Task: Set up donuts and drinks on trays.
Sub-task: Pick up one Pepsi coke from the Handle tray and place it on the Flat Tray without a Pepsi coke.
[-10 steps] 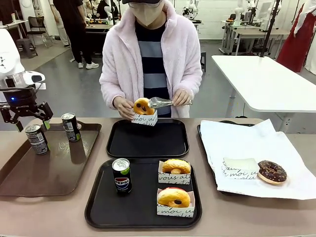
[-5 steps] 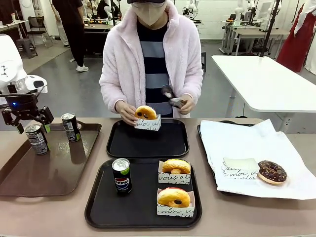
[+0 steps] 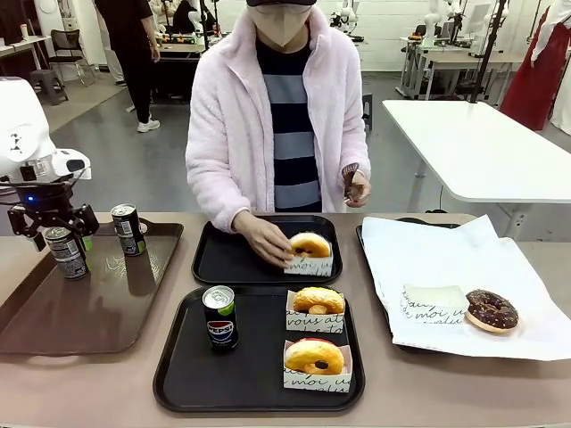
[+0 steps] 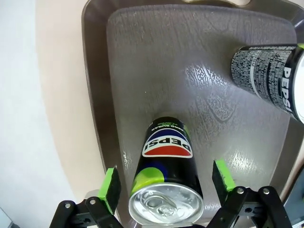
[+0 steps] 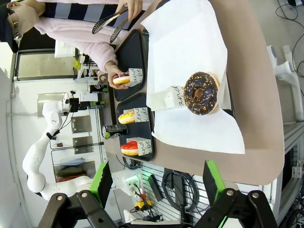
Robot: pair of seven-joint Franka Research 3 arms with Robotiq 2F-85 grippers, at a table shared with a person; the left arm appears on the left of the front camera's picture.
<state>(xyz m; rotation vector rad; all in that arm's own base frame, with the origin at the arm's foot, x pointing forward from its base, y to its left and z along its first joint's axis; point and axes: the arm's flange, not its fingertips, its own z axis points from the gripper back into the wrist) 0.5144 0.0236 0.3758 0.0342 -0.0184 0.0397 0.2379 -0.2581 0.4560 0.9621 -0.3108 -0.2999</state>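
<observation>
Left gripper spread over a can at the brown tray's ten o'clock; a hand holds a donut on the far black tray. Left wrist: pads flank that can, apart. Right gripper spread, chocolate donut at one o'clock.

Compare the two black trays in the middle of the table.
The near tray carries a Pepsi can and two yellow donuts in paper holders; the far tray carries one yellow donut in a holder and no can. The person's hand is on the far tray's donut, while nothing touches the near tray's load. Both are matte black, rectangular with rounded corners and raised rims.
</observation>
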